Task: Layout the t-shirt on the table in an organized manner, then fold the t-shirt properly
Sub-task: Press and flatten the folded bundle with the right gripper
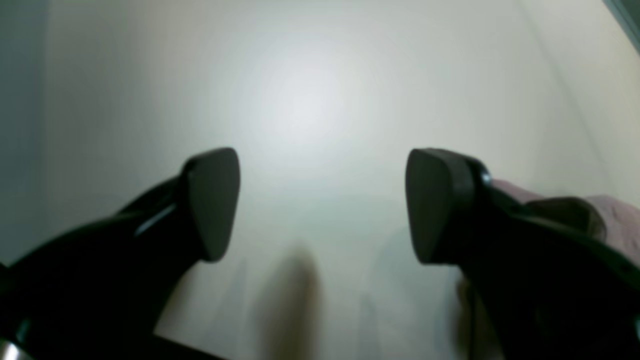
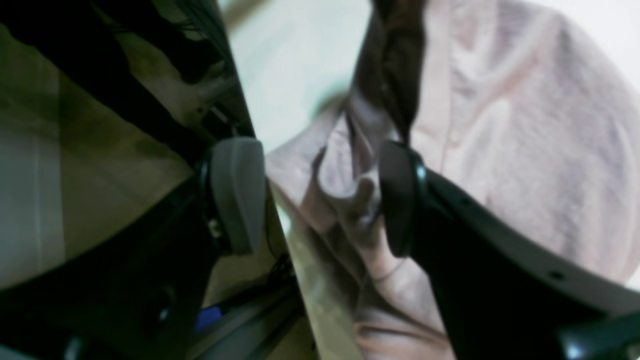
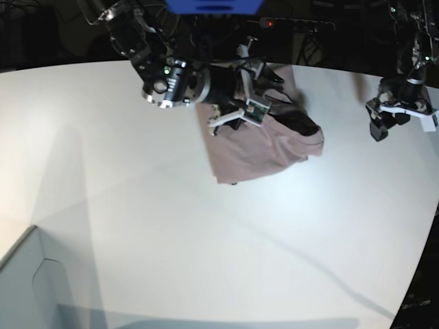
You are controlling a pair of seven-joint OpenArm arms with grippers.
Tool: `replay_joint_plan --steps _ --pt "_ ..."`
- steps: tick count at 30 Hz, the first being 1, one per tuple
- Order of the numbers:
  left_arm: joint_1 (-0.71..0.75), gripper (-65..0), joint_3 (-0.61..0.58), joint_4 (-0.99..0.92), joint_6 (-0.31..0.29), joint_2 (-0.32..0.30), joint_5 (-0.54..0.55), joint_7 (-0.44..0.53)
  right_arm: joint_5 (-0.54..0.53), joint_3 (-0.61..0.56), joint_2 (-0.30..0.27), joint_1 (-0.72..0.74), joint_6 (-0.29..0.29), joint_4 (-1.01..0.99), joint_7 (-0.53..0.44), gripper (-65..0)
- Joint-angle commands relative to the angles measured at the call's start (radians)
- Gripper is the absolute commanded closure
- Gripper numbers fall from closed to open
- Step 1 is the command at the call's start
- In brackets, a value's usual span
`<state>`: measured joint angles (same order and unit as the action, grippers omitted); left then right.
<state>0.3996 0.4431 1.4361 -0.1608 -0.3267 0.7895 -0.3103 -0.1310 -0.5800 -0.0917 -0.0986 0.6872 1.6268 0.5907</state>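
Note:
The mauve t-shirt (image 3: 264,144) lies crumpled near the far edge of the white table (image 3: 206,233). My right gripper (image 3: 248,92) hovers at the shirt's far end. In the right wrist view the right gripper (image 2: 317,197) is open, with bunched folds of the t-shirt (image 2: 500,125) between and beyond its fingers, not clamped. My left gripper (image 3: 385,127) is off to the right, apart from the shirt. In the left wrist view the left gripper (image 1: 320,205) is open and empty over the bare table (image 1: 310,100), and a bit of the shirt (image 1: 617,222) shows behind its right finger.
A pale grey-blue box corner (image 3: 27,288) sits at the table's near left. Dark cables and a power strip (image 3: 295,24) run behind the far edge. The table's curved edge (image 3: 418,274) falls away at the right.

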Motion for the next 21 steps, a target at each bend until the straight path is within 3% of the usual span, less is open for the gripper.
replay_joint_plan --steps 1,13,17,21 --pt "0.002 -50.4 0.006 0.016 -0.007 -0.015 0.006 0.021 -0.017 0.002 0.005 0.009 0.011 0.016 -0.021 -36.5" --pt "0.000 -50.4 0.004 0.016 -0.007 -0.015 0.006 0.021 -0.017 0.035 0.007 0.035 0.011 -0.081 -0.030 -36.5" --pt "0.002 -50.4 0.004 0.015 -0.007 -0.015 0.006 0.021 -0.017 0.030 0.036 0.038 0.011 -0.125 -0.030 -36.5" --pt "0.002 -50.4 0.004 0.012 -0.007 -0.015 0.006 0.021 -0.017 -0.067 0.043 0.036 0.011 -0.129 -0.030 -36.5"
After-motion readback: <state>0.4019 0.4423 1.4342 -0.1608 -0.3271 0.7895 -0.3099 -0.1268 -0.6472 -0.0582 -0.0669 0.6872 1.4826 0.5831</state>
